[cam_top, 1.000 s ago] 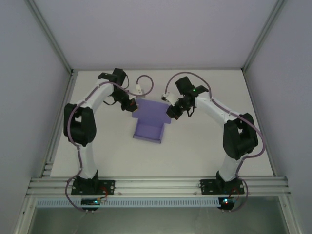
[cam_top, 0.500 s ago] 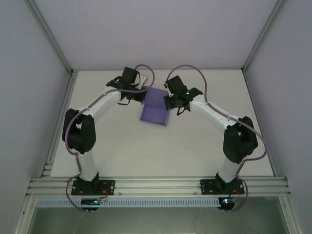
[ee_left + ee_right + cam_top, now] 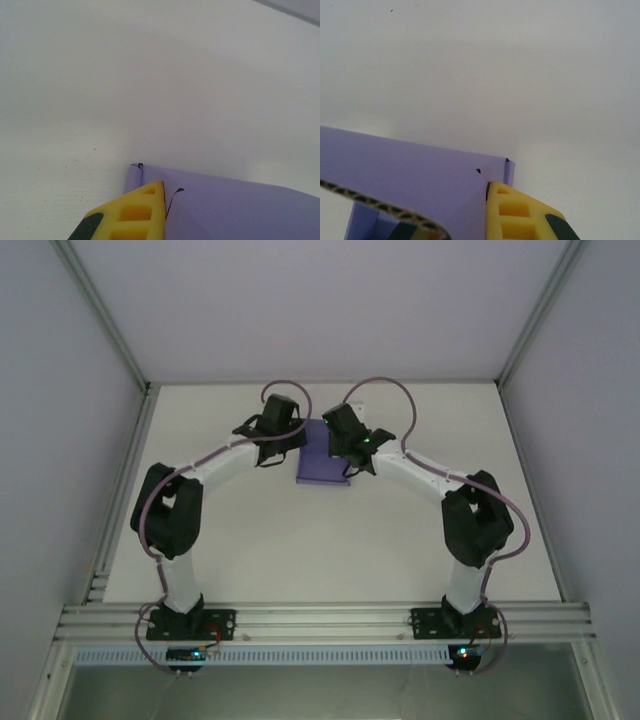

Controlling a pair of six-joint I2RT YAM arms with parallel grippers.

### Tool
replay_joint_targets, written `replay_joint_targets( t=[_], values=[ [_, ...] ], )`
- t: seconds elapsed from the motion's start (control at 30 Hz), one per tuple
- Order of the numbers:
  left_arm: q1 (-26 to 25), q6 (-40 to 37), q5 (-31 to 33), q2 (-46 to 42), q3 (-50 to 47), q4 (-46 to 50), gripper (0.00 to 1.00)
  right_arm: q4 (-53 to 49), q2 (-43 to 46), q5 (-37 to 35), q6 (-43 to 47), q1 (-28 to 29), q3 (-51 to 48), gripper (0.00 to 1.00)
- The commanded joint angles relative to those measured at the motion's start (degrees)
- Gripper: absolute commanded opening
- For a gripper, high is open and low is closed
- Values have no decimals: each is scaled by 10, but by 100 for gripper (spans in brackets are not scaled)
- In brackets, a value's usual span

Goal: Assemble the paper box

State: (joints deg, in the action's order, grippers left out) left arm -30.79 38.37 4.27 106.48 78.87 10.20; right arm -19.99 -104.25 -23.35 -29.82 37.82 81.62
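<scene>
Both arms are closing in on the paper box (image 3: 322, 470), which is lying smaller at the far middle of the table (image 3: 250, 540). The left gripper (image 3: 290, 440) and right gripper (image 3: 343, 446) are touching its corners. The right one is nearly closed; I cannot tell the left one's opening. Even pressing seems needed.

The paper box (image 3: 420, 175) is smooth matt card with a corrugated cut edge; the table (image 3: 150, 75) is matt white.

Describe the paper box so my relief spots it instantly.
Start at the white table, then go to its far middle. The paper box is the lilac-purple square between the left gripper and right gripper: a broad panel, unlike the thin mauve cables.
</scene>
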Motion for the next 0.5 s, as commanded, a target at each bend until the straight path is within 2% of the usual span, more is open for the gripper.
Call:
replay_joint_targets(
  t=[0.0,0.2,0.47],
  values=[
    [-21,62,-39,-7,-10,-53,0,75,-21,12,-56,21,4,0],
    [-35,59,-29,-11,-47,-62,0,82,-38,-1,-62,33,-9,0],
    [-81,62,8,-7,-83,-80,0,123,-19,-29,-55,50,-84,0]
  ],
)
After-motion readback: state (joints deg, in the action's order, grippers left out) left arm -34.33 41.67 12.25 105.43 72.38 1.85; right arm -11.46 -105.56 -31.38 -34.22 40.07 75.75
